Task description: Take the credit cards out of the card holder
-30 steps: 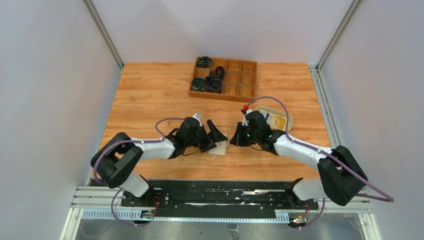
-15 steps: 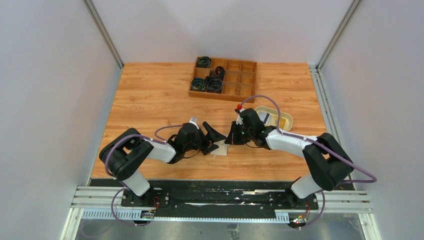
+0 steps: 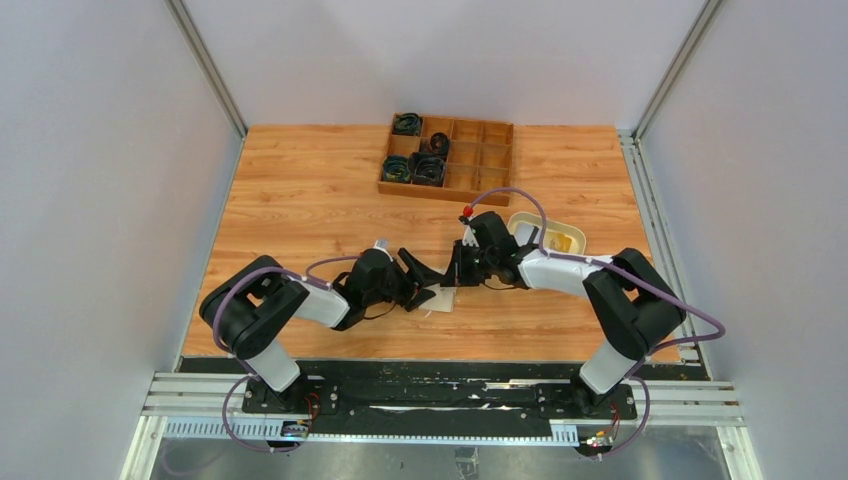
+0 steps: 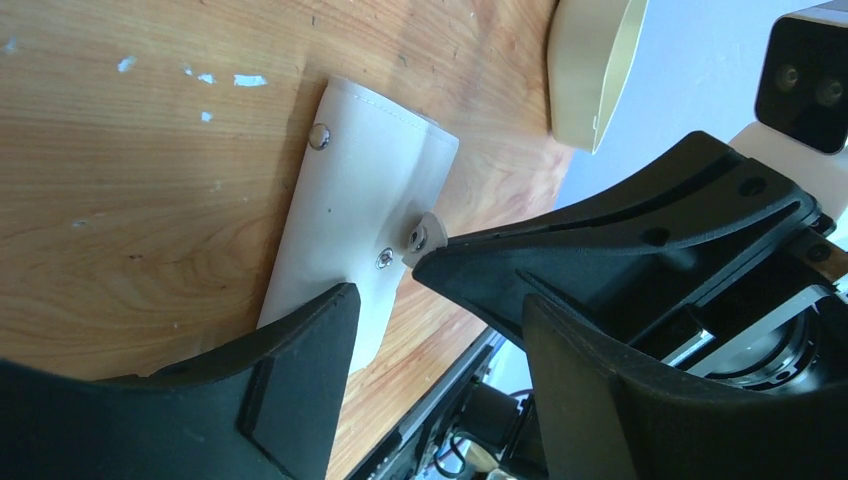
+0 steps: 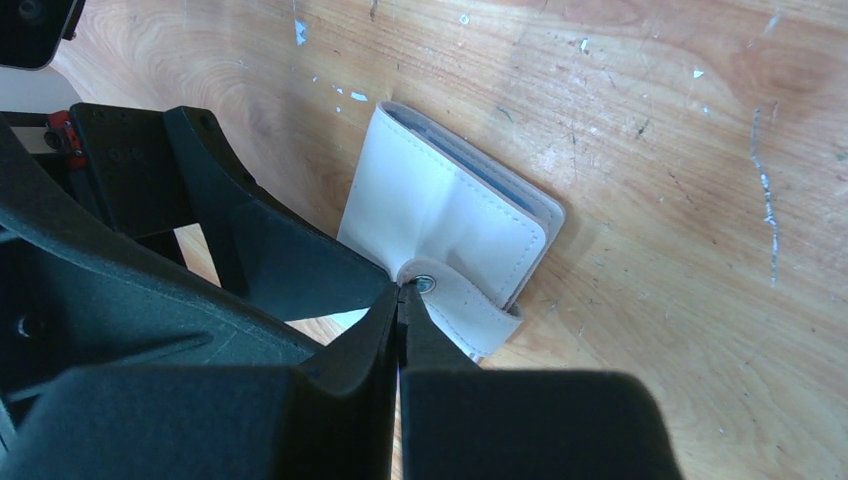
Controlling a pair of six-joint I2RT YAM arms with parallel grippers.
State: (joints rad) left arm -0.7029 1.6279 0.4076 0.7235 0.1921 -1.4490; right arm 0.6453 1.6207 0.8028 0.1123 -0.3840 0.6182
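Observation:
The card holder (image 3: 441, 298) is a pale beige folded wallet lying on the wooden table between my two grippers. In the right wrist view it (image 5: 440, 200) lies folded, with a grey-blue card edge (image 5: 490, 172) showing in its fold. My right gripper (image 5: 400, 290) is shut, pinching the tip of the snap tab (image 5: 470, 305), which is lifted off the wallet. My left gripper (image 4: 437, 300) is open, with one finger (image 4: 300, 370) resting at the wallet's (image 4: 370, 190) near edge. In the top view the two grippers, left (image 3: 425, 283) and right (image 3: 452, 280), meet over the wallet.
A cream oval tray (image 3: 520, 222) with a yellow flat piece (image 3: 560, 242) in it stands right of the right wrist; it also shows in the left wrist view (image 4: 590, 70). A brown wooden compartment box (image 3: 470, 193) holding black coiled items stands at the back.
The right arm has swung left and its gripper has come onto the wallet's snap tab. The left gripper has shifted slightly and stays open at the wallet.

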